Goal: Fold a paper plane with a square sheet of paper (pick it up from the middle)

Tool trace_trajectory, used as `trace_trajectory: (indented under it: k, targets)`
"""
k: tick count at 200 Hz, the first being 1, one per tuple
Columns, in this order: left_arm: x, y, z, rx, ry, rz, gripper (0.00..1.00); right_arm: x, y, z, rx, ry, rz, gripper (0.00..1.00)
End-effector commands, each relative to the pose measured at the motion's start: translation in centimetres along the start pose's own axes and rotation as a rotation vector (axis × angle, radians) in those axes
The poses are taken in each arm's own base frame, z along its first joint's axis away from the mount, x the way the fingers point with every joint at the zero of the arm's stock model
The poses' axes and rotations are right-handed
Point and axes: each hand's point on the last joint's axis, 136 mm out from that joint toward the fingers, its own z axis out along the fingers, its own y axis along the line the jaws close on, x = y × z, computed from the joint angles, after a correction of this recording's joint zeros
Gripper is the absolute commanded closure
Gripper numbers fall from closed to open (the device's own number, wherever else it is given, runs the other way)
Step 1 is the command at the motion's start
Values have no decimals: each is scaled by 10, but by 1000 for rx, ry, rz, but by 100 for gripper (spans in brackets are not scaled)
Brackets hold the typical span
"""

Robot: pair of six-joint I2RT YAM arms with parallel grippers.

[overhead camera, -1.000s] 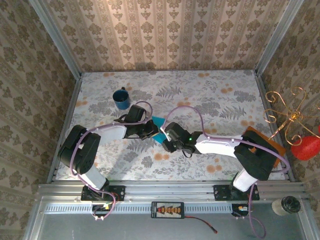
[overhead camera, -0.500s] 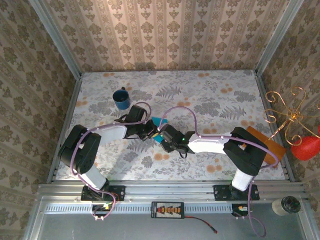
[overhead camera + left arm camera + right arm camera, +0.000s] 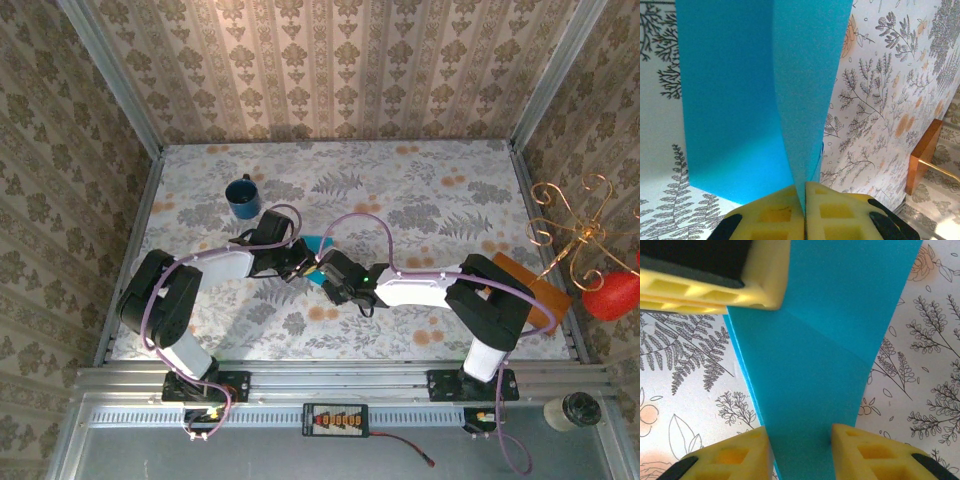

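My floral-print table (image 3: 420, 190) carries a dark blue mug (image 3: 241, 197) at far left, an orange-brown board (image 3: 545, 285) at its right edge, and the square sheet of paper (image 3: 318, 243) mid-table.

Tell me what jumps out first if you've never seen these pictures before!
The bright turquoise paper jumps out first: it is creased and sits in the middle of the flowery table, where the two arms meet. The left jaws are pinched shut on a fold of it, and the right jaws stand apart with the paper between them. A dark blue mug sits alone at the back left.
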Motion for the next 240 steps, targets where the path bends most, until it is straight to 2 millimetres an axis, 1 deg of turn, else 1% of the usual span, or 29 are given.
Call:
trace_trajectory:
  k: [1,45,72,113,144,172,194,202,204,210,225,240]
  targets:
    - [3,-5,-2,10,13,-9,92,0,0,3,29,1,-14,62]
    - [3,-3,-1,2,13,-13,92,0,-1,3,41,-4,-12,61]
    - [4,-4,-2,4,14,-13,91,0,-3,3,48,-14,-3,65]
    - [0,-5,-8,9,2,-20,86,4,-3,4,49,-9,-9,71]
    - [-4,-5,-18,13,-15,-26,80,8,-4,4,47,-10,-17,76]
    - [-11,0,-30,9,-39,-37,75,7,-3,4,37,-18,-23,79]
    - [-19,9,-44,3,-70,-54,72,6,-3,2,35,-23,-29,79]
    - [-17,12,-47,1,-74,-52,71,5,-3,1,35,-28,-31,79]
    - [-24,15,-51,2,-91,-68,71,5,-3,1,35,-28,-30,79]
    - [-27,18,-56,2,-106,-78,70,4,-3,0,34,-33,-30,79]
    - [-29,25,-64,0,-126,-88,69,3,-4,-2,22,-43,-23,79]
    - [-28,32,-66,-8,-136,-96,68,2,-4,-3,2,-49,-9,80]
